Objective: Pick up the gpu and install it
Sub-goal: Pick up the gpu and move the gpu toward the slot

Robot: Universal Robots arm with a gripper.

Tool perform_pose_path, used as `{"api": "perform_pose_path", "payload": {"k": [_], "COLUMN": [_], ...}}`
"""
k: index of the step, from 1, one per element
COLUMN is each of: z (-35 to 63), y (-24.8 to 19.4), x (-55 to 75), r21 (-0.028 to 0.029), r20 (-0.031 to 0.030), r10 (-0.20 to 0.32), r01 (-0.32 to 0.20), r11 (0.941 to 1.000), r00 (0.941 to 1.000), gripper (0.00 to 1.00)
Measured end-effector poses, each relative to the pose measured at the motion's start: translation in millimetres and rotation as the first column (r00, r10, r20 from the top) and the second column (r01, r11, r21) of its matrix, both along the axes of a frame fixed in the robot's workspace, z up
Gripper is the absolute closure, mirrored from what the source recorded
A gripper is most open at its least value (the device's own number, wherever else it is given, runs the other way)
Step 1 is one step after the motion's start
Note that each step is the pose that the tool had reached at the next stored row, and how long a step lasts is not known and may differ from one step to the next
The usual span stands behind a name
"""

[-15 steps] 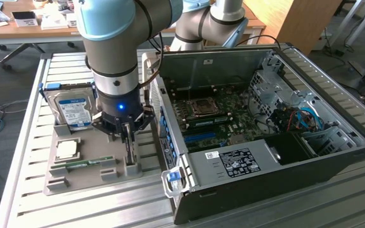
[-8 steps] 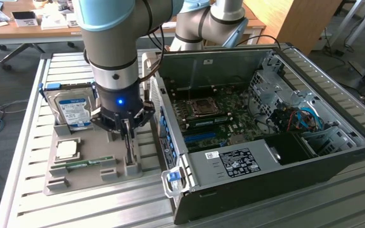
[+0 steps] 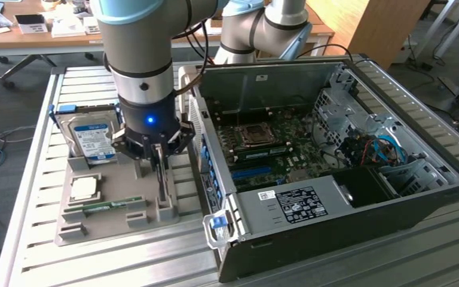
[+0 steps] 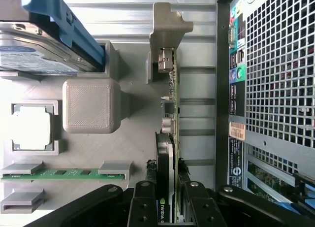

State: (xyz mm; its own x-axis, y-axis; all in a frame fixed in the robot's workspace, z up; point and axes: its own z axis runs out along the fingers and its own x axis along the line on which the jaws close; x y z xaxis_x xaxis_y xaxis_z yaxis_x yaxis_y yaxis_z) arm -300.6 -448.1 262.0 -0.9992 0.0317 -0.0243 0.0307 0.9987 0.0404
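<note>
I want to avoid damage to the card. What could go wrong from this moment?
1. The gripper clamps the gpu, which stands on edge in the gray holder; a tilted lift might jam it.
2. The computer case stands close beside; a sideways swing could strike it.

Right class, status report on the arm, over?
Gripper closed on gpu; gpu upright in gray holder, not yet lifted. Open computer case beside holder.

We see the gpu (image 4: 171,109) as a green board edge with a dark face and a silvery bracket. The hard drive (image 3: 94,139) carries a blue-white label, and the tray (image 3: 114,182) is plain grey. The memory stick (image 4: 64,174) is green. The case (image 4: 280,64) is black, with a grid of small holes.
</note>
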Motion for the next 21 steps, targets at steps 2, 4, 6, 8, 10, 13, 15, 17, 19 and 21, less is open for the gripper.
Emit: {"api": "perform_pose_path", "payload": {"k": [2,4,6,8,10,13,15,17,19,21], "z": [3.3,6.1,8.2,10.6,12.6,17.2,21.9,26.7,31.6,37.0], "y": [0.0,0.0,0.0,0.0,0.0,0.0,0.0,0.0,0.0,0.0], "x": [0.0,0.0,0.1,0.1,0.1,0.2,0.2,0.3,0.4,0.5], "r21": [0.0,0.0,0.0,0.0,0.0001,0.0001,0.0,0.0001,0.0,0.0], "r20": [0.0,0.0,0.0,0.0,0.0,0.0,0.0,0.0,-0.0001,0.0], "r10": [0.0,0.0,0.0,0.0,0.0,0.0,0.0,0.0,0.0,0.0], "r01": [0.0,0.0,0.0,0.0,0.0,0.0,0.0,0.0,0.0,0.0], "r11": [1.0,1.0,1.0,1.0,1.0,1.0,1.0,1.0,1.0,1.0], "r00": [1.0,1.0,1.0,1.0,1.0,1.0,1.0,1.0,1.0,1.0], "gripper": [0.73,0.73,0.73,0.73,0.73,0.73,0.73,0.73,0.73,0.73]}}
